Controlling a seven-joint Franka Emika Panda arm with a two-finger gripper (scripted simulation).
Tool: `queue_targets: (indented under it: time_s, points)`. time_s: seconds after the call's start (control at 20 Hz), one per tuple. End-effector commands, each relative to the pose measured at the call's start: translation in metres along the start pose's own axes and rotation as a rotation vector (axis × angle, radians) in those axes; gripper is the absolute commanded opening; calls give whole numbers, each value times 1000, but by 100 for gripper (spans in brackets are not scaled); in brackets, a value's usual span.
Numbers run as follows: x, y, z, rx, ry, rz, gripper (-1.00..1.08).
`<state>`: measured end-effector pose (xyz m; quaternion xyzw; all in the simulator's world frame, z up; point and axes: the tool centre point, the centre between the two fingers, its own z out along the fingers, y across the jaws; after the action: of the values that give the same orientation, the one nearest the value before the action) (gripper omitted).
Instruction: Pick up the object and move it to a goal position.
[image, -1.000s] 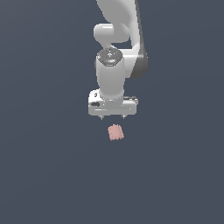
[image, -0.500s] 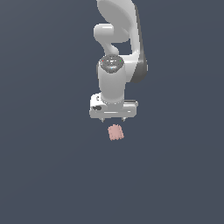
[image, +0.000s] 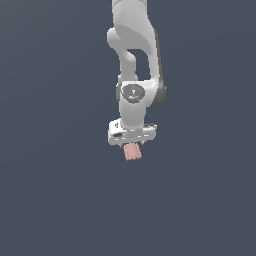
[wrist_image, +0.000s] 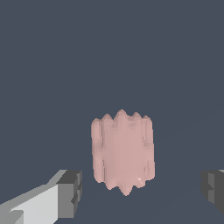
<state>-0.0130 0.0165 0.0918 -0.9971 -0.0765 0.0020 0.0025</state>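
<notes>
The object is a small pale pink block with ridged edges, lying on the dark grey surface. In the exterior view my white gripper hangs right above it, and its lower edge overlaps the block's top. In the wrist view the object sits in the gap between my two grey-tipped fingers, which stand wide apart on either side and do not touch it. The gripper is open and empty.
The white arm rises from the gripper to the top of the exterior view. A plain dark grey surface fills the rest of both views.
The gripper has come down toward the pink block and shifted slightly to the exterior view's right; the gap between them has closed. The block has not moved.
</notes>
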Motion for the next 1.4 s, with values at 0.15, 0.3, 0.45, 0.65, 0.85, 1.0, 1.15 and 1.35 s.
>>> queue_targets:
  time_s: [0.15,0.3,0.45,0.65,0.85,1.0,1.15,1.35]
  points:
    - [-3,-5,23,-5,3,-48,100]
    - [-3,-6,27,-5,3,-57,100]
    - [-4,-6,27,-5,2,-54,100]
    - [-4,-6,35,-5,2,-54,100]
    - [-4,-6,53,-5,3,-55,100]
    - [-5,-6,68,-5,3,-57,100]
    - [-4,-6,75,-5,3,-57,100]
    - [-4,-5,78,-5,3,-57,-100]
